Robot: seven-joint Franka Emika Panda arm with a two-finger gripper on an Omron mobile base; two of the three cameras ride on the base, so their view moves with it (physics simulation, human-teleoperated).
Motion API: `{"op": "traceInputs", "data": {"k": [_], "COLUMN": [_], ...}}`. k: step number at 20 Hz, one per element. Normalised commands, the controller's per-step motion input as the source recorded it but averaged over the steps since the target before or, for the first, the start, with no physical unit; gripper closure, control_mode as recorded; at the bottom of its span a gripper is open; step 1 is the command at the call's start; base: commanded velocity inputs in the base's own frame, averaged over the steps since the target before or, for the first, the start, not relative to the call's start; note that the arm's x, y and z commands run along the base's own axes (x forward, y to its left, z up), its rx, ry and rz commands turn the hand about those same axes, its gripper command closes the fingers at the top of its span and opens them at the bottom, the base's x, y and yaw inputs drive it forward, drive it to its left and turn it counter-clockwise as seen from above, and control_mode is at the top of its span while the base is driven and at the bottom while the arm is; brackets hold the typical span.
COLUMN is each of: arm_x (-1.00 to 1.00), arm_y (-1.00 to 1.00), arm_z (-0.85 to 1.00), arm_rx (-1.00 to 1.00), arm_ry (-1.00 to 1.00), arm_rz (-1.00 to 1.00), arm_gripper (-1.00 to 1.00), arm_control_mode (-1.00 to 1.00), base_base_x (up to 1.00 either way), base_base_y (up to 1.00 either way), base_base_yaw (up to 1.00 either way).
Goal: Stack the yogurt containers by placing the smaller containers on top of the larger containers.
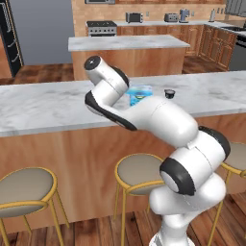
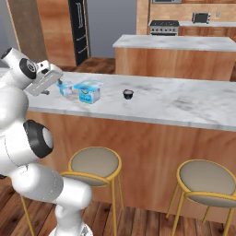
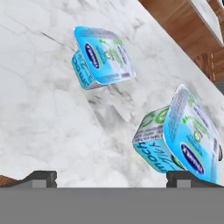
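Spread wide and holding nothing, my gripper (image 3: 111, 177) hangs above the marble bench (image 2: 184, 103), tilted down toward the two yogurt cups, because I judge I must first line up on the one I mean to lift. Both stand upright near the middle of the bench's depth: the smaller container (image 2: 66, 88) closest to my hand, the larger container (image 2: 89, 91) just beside it, apart, so its lid is free to be stacked on. A small dark bowl (image 2: 128, 94) sits farther along.

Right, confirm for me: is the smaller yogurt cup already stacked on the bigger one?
No: the smaller yogurt cup stands on the marble counter beside the bigger cup, not on top of it.
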Motion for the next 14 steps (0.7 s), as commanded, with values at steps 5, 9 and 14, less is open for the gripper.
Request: {"op": "traceInputs", "data": {"k": [5,9,14], "arm_x": [0.25,0.27,0.21], "arm_y": [0.18,0.16,0.06], "arm_z": [-0.02,-0.02,-0.03], "arm_rx": [0.0,0.0,0.0], "arm_ry": [0.0,0.0,0.0], "arm_rz": [0.0,0.0,0.02], "arm_gripper": [-1.0,-1.0,-1.0], "arm_control_mode": [-1.0,-1.0,-1.0], "base_base_x": [0.0,0.0,0.0], "base_base_y": [0.0,0.0,0.0], "base_base_yaw": [0.0,0.0,0.0]}}
